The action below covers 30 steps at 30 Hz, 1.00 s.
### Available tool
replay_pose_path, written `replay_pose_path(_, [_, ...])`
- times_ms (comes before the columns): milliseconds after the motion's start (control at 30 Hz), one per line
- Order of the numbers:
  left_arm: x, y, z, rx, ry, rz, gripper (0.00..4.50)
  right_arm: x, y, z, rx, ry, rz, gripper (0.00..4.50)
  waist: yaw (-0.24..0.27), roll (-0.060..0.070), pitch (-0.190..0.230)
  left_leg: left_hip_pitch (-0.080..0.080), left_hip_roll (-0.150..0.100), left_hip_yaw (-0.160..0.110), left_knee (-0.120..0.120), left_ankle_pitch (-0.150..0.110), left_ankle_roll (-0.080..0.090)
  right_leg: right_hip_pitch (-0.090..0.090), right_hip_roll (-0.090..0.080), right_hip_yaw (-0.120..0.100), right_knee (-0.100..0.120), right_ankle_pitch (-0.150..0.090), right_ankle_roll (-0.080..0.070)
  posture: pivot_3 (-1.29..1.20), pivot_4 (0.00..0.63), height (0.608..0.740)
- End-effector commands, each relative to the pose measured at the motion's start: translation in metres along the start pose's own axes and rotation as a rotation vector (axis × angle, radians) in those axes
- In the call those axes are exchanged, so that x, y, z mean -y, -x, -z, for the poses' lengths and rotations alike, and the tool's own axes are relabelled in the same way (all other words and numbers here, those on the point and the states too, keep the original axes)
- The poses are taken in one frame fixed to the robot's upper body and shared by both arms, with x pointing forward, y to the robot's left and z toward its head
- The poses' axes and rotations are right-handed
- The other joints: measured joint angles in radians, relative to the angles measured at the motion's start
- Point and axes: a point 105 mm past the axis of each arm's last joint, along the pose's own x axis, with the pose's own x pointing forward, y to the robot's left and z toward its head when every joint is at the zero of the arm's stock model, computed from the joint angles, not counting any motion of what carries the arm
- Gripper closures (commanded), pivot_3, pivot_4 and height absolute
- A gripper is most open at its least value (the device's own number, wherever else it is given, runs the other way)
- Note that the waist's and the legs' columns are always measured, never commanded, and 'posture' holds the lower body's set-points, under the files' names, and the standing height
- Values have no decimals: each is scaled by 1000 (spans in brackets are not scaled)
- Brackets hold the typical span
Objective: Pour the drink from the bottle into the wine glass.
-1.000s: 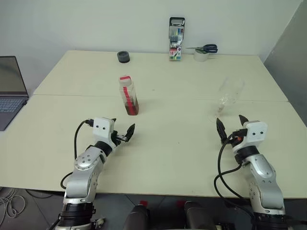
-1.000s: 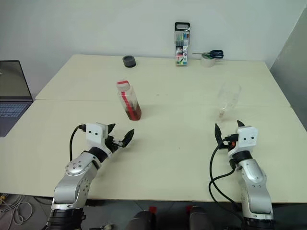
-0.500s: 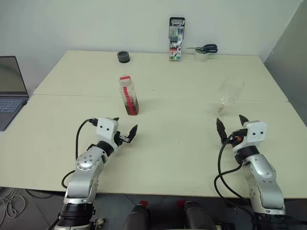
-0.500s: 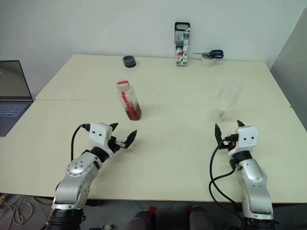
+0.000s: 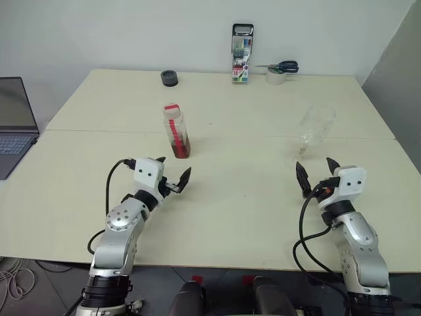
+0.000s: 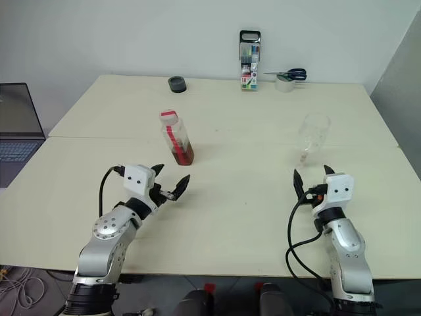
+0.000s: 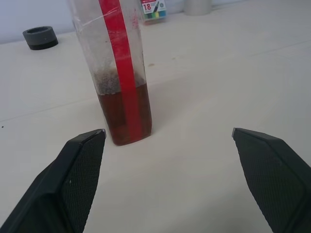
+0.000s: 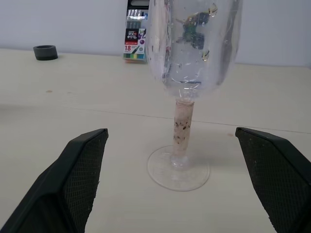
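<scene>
Left gripper (image 5: 172, 177) released, low over near desk (image 5: 237, 217), bottle (image 5: 175, 131) just beyond, apart, upright, drink (image 7: 124, 114) in its lower part. Right gripper (image 5: 316, 174) released, wine glass (image 5: 310, 135) just beyond, upright, not touched. Bare desk between the two. Far edge: black roll (image 5: 170, 78), marker pack (image 5: 241, 54), tape with scissors (image 5: 279, 71). Laptop (image 5: 14, 125) off left edge.

Cream table (image 5: 263, 204) – white wall (image 5: 131, 33)
</scene>
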Motion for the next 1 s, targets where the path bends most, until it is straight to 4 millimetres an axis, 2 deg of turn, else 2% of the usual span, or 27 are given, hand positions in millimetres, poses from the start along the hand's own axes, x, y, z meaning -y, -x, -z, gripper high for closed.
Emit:
replay_pose_path(33, [10,-4,-21,68,36,60,28,-13,0,-21,63,27,-111,0,0,0,0,0,0,0,0,0,0,0,0,0,0,0,0,0,150,740])
replay_pose_path(167, [2,-5,-28,103,61,35,28,-53,5,-29,22,-14,-391,0,-2,1,0,0,0,0,0,0,0,0,0,0,0,0,0,0,150,740])
replay_pose_path(367, [-12,-21,-31,78,38,-87,28,-85,13,-45,-50,-21,-677,0,1,0,0,0,0,-1,1,0,0,1,0,-1,0,0,0,0,150,740])
replay_pose_path(500, [-19,-32,-36,76,28,-160,28,-92,12,-51,-81,-11,-744,0,1,0,0,0,0,-1,1,0,0,1,0,-2,0,0,0,0,150,740])
replay_pose_path(667, [-19,-40,-39,79,54,-166,28,-94,9,-58,-74,-10,-760,0,1,0,0,-1,-1,-1,1,0,0,1,0,-2,-1,0,0,0,150,740])
replay_pose_path(833, [-27,-47,-39,58,23,-225,28,-96,11,-60,-75,16,-813,0,2,0,0,-1,0,-1,1,0,0,1,0,-2,-1,0,0,0,150,740])
replay_pose_path(1000, [-26,-58,-46,78,57,-247,28,-98,11,-62,-79,32,-857,0,2,0,0,-1,-1,0,1,0,0,1,0,-2,-1,0,0,0,150,740])
